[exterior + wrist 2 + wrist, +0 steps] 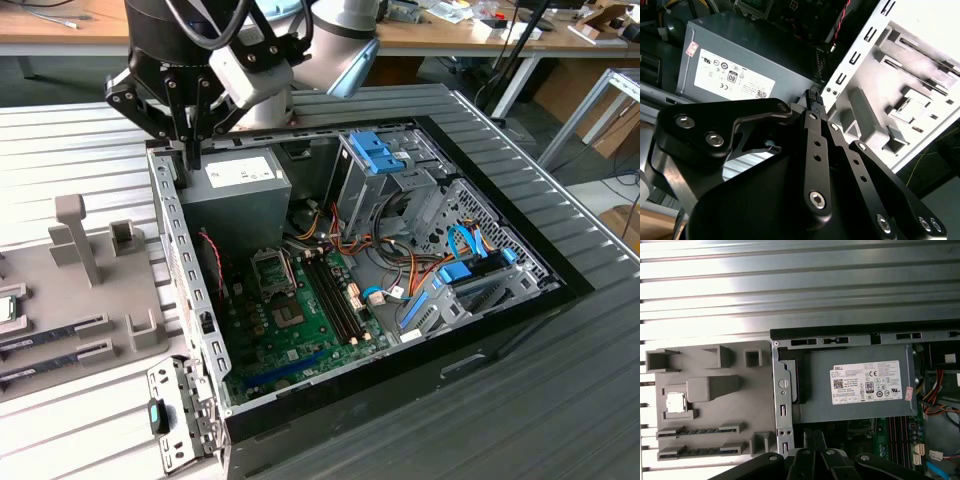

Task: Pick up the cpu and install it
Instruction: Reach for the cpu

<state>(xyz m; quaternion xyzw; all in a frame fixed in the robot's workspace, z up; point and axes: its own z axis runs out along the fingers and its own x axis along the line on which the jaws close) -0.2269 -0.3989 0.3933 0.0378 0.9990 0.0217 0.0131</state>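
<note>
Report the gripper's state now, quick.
Gripper: closed, fingers pressed together, nothing held between them. The cpu lies in the grey holder.

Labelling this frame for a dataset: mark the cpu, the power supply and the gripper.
cpu (675, 401): first wrist view, middle of its metal top.
power supply (817, 390): first wrist view, bare grey casing beside the label.
gripper (816, 97): second wrist view, between its fingertips.
</note>
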